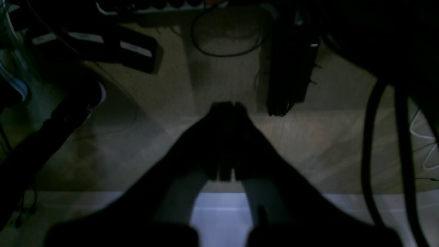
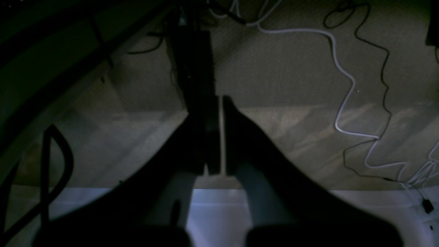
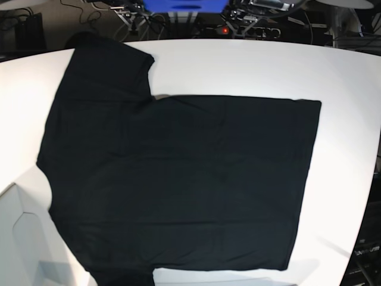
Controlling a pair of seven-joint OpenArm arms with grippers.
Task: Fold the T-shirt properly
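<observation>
The black T-shirt (image 3: 178,179) lies spread flat on the white table (image 3: 250,65) in the base view. One sleeve (image 3: 107,59) is at the far left and the straight hem (image 3: 312,179) is at the right. No print shows. Both grippers are at the top edge of the base view. In the left wrist view my left gripper (image 1: 227,104) is shut and empty, hanging over the floor beyond the table edge (image 1: 219,212). In the right wrist view my right gripper (image 2: 220,99) is shut and empty, with only a thin slit between its fingers, also over the floor.
Both wrist views are dark. Black and white cables (image 2: 343,85) and a power strip (image 1: 103,44) lie on the carpet. A dark table leg (image 1: 291,75) stands there. Cables and gear (image 3: 238,18) sit behind the table. A white panel (image 3: 18,238) is at the front left.
</observation>
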